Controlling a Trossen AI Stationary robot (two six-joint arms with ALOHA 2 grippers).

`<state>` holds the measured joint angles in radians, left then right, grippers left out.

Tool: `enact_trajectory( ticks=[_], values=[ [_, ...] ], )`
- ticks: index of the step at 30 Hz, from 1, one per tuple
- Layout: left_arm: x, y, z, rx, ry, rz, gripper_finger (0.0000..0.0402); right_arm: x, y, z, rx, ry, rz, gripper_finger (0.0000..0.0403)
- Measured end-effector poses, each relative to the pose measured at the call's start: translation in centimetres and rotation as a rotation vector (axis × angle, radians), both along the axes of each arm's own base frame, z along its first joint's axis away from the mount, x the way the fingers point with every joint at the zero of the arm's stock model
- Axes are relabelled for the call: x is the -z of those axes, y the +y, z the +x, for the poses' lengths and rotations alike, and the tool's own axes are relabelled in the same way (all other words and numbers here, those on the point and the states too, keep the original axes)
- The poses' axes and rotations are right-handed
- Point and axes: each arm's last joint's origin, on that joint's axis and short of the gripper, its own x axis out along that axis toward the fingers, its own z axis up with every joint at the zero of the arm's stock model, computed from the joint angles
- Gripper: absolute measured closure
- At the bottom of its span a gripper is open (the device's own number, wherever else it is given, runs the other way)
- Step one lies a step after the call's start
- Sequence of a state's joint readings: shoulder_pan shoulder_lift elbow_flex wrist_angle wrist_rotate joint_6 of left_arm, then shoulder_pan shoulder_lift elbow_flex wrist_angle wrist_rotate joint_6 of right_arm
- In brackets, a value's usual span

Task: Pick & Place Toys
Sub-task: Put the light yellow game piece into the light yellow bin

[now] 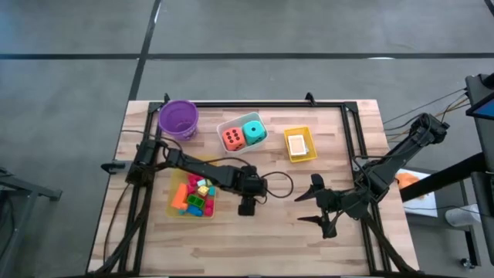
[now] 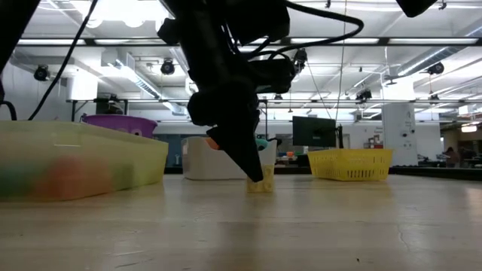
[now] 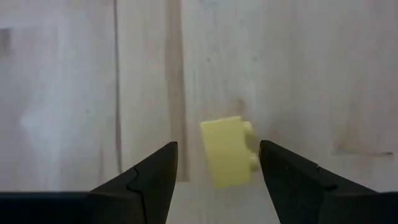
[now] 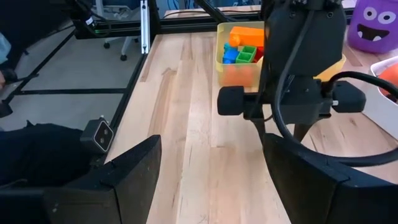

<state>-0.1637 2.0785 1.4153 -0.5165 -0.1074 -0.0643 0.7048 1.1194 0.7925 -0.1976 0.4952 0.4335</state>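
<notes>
Hovering over the middle of the worktop (image 1: 255, 239), my left pincer (image 3: 217, 163) points straight down with its two dark fingers (image 3: 144, 180) apart. Between them lies a small yellow block (image 3: 229, 152), flat on the bare wood and nearer one finger than the other; neither finger touches it. In the level view across the worktop the same block shows at the tips of my fingers, resting on the surface.

Just beside my left arm, toward the worktop's left edge, stands the clear yellow bin (image 1: 178, 207) with a heap of toy blocks (image 1: 197, 196) in it: orange, green, blue, red and yellow. Along the far edge sit three more holders in a row. The purple bowl (image 1: 178, 118) is near the far left corner. The white tray (image 1: 228, 124) next to it holds the orange die (image 1: 234, 138) and the teal die (image 1: 254, 132), side by side and touching. The yellow basket (image 1: 299, 155) further right holds small cards (image 1: 298, 144).

My right pincer (image 1: 320, 204) waits raised near the right edge of the worktop, its fingers spread wide with nothing between them, aimed across the wood toward my left arm and well apart from the yellow block.
</notes>
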Motion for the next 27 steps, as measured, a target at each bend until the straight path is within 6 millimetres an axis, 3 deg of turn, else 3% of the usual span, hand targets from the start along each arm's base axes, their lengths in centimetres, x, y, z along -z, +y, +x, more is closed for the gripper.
enact_trajectory(
  ticks=[4,9,15,24,27],
  values=[
    [0.6,0.0,-0.4,-0.012,0.016,-0.005,0.0183,0.0,0.0,0.0,0.001,0.001,0.003,0.0124],
    [1.3,0.1,-0.7,-0.02,0.015,-0.008,0.0221,0.0,0.0,0.0,0.001,0.0,0.004,0.0124],
    [1.2,-0.1,-0.3,-0.045,-0.046,-0.06,0.0263,0.0,0.0,0.0,0.001,0.0,0.004,0.0124],
    [1.2,-0.1,-0.3,-0.035,-0.042,-0.075,0.0274,0.0,0.0,0.0,0.001,0.0,0.004,0.0124],
    [1.1,-0.1,-0.3,-0.041,-0.044,-0.075,0.0306,0.0,0.0,0.0,0.0,0.0,0.004,0.0124]
  ],
)
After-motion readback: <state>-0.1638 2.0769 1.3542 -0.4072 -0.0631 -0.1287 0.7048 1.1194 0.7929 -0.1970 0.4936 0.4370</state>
